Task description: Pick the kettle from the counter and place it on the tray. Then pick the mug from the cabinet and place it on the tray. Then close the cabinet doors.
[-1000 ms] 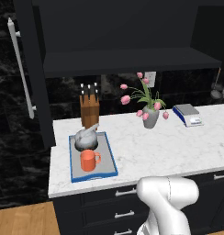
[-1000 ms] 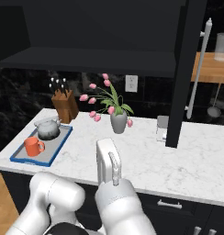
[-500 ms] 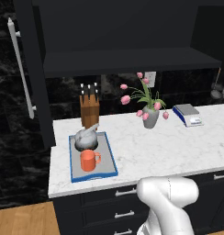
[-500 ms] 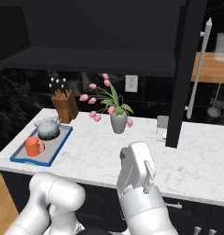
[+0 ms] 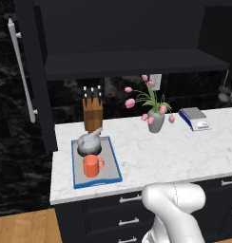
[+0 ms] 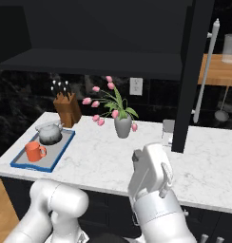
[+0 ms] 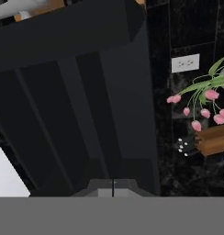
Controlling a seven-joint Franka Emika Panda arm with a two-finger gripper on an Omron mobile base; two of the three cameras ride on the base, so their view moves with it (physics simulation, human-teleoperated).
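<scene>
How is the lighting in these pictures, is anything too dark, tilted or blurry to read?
Left base view: the counter is bright and even, and the tray, kettle and mug read clearly, while the cabinet interior is nearly black. Right base view: similar, with the open cabinet door a dark slab. Hand view: rolled sideways, mostly dark panel, the tulips soft; no glare in any of them.

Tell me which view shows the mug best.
The left base view: the mug sits close and unblocked on the tray, handle visible. The right base view shows it smaller, at far left.
</scene>
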